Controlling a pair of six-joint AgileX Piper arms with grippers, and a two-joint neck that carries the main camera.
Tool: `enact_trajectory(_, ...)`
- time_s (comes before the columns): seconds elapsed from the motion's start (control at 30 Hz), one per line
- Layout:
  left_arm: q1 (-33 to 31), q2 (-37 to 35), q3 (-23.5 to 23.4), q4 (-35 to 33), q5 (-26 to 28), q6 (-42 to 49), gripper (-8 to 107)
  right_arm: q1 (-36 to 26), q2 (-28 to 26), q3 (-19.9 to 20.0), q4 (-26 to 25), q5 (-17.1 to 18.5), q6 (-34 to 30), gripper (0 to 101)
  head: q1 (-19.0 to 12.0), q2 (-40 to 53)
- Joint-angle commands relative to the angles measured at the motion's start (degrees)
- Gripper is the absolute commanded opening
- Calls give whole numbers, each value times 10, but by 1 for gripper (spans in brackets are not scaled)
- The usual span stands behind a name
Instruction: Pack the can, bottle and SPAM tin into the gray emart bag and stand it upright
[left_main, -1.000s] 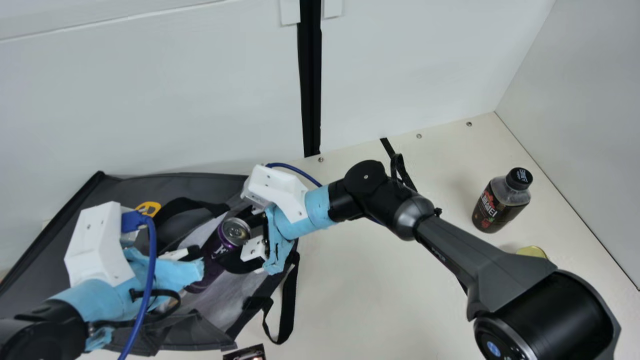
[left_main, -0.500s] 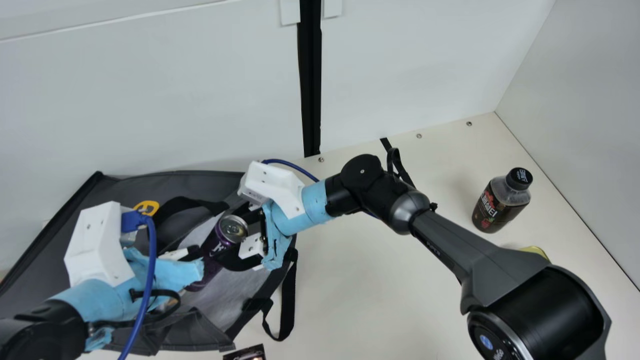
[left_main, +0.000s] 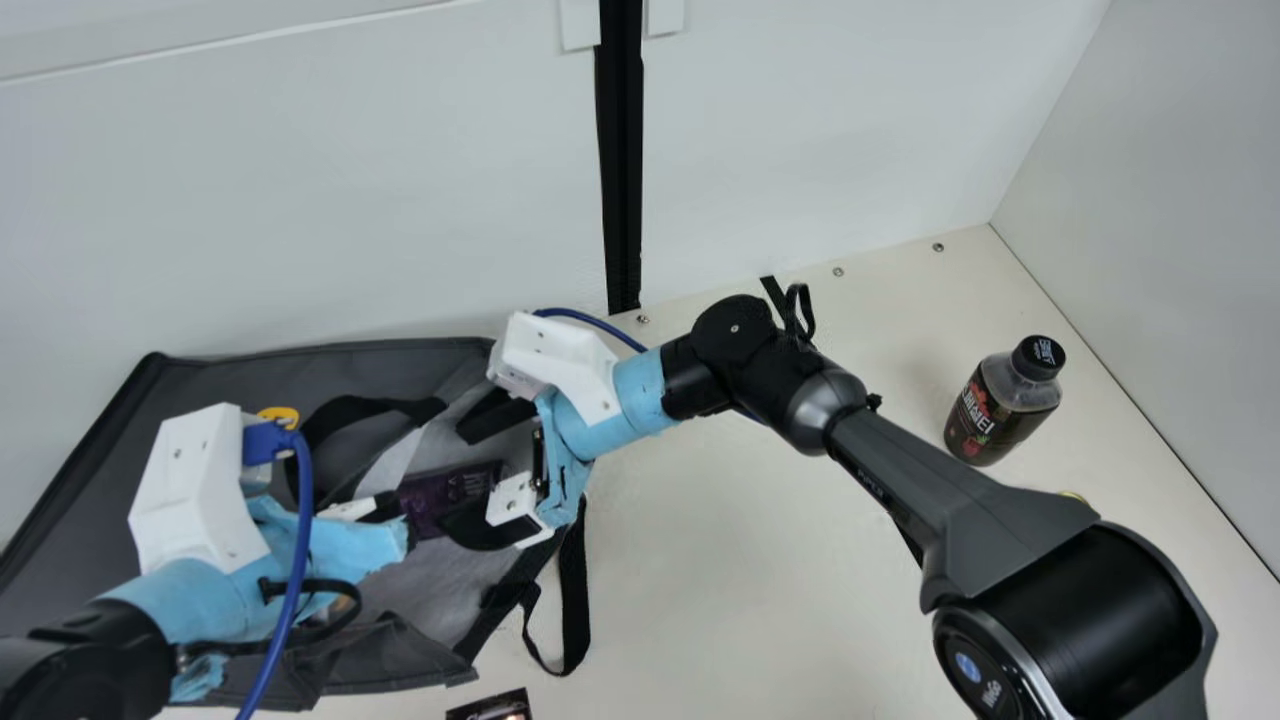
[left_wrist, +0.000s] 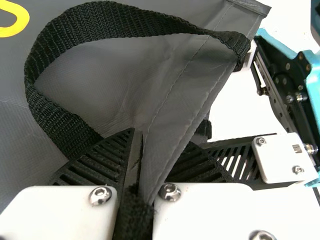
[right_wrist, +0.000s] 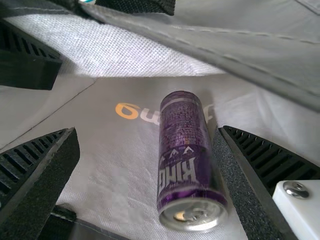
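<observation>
Gray bag bkgd, purple can, slvr top

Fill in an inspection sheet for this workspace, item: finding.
Surface: cream table; spills: nothing seen
Job's things: can lying in gray bag, bag not upright; bottle upright on table; gold edge by right arm, maybe the tin
Clutter: dark item at main view's bottom edge, unidentified
Tools: left tool shut on bag's edge; right tool open, can between its fingers
Cables: blue cable at each wrist
Surroundings: white panels, black vertical strip
</observation>
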Motion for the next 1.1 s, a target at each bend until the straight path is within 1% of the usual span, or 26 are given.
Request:
enact_trajectory(0.0, 0, 0, 0, 0, 0, 0, -8, -3, -3, 1, 0, 5, -2, 95, -13, 0)
enact_trajectory(0.33, 0, 0, 0, 0, 0, 0, -8, -35, -27, 18, -7, 31, -14, 95, -13, 0)
enact_trajectory(0.73, 0, 0, 0, 0, 0, 0, -8, -89, -61, 35, -9, 62, -22, 95, -13, 0)
enact_trajectory(1.07, 0, 0, 0, 0, 0, 0, -8, -131, -94, 49, -15, 67, -23, 95, -13, 0)
